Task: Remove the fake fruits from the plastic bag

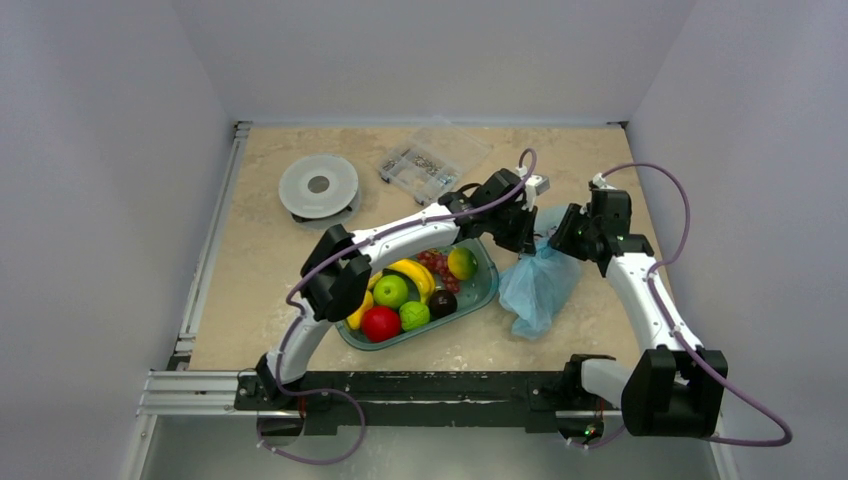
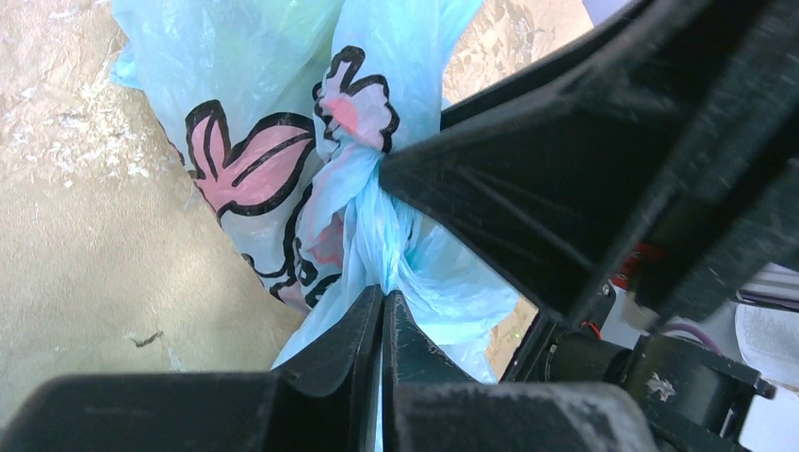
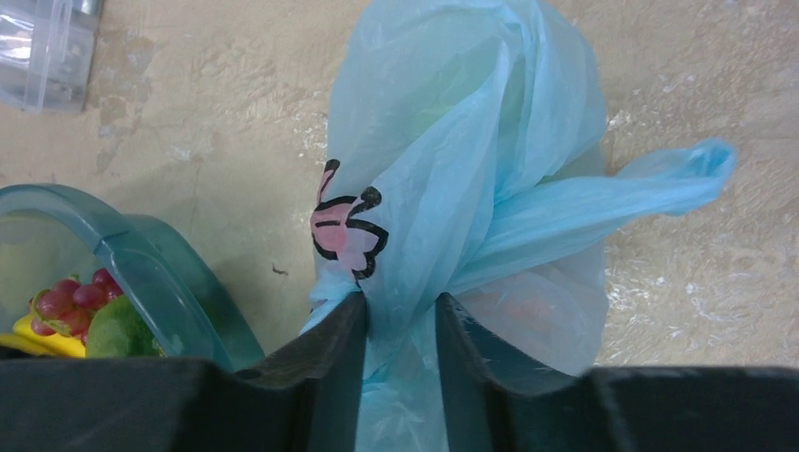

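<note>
So: left gripper (image 2: 383, 311), right gripper (image 3: 400, 320) both pinch plastic bag (image 1: 538, 285) top, side by side. Bag body hangs below them; fruits hidden inside.

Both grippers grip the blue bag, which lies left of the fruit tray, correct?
No: the plastic bag lies right of the fruit tray, as the top external view shows. The left gripper and right gripper do both grip it.

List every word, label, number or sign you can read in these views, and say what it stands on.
None can be read.
The plastic bag carries only a pink drawing with black outlines, no letters.
The clear parts box shows no legible label.
</note>
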`<state>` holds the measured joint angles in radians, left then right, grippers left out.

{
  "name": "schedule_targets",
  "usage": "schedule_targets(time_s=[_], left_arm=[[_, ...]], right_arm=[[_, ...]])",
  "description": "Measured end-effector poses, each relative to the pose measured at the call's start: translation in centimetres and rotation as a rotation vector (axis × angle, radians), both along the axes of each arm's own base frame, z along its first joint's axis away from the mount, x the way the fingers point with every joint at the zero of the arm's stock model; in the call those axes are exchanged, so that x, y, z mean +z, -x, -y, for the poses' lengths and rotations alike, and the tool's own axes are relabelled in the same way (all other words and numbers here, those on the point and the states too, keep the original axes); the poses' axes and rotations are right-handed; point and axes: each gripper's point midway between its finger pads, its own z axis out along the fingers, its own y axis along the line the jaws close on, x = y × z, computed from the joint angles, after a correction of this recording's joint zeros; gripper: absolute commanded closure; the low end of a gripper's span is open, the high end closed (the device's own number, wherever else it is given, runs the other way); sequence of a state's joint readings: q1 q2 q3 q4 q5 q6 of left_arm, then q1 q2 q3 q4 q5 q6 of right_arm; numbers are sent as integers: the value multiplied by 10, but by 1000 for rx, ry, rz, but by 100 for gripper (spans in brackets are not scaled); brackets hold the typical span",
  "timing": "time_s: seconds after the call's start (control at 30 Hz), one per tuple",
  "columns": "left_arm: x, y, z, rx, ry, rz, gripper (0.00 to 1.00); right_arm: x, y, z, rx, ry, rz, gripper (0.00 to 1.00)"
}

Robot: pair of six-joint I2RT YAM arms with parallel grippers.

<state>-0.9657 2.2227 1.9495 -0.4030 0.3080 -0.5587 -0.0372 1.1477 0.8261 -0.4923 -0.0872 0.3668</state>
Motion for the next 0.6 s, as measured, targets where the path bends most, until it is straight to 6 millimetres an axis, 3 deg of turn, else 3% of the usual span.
schedule_targets(time_s=[0.13,0.2,0.6], left_arm=[[10,7,-5,-5,17,11,100],[12,14,-9,-8,23,9,100],[14,71,-25,-57,37,-3,100]], right_arm=[[2,-1,6,-33,26,8,95],[4,-1,10,-56,39,15,100],[20,0,36,-226,103,46,100]])
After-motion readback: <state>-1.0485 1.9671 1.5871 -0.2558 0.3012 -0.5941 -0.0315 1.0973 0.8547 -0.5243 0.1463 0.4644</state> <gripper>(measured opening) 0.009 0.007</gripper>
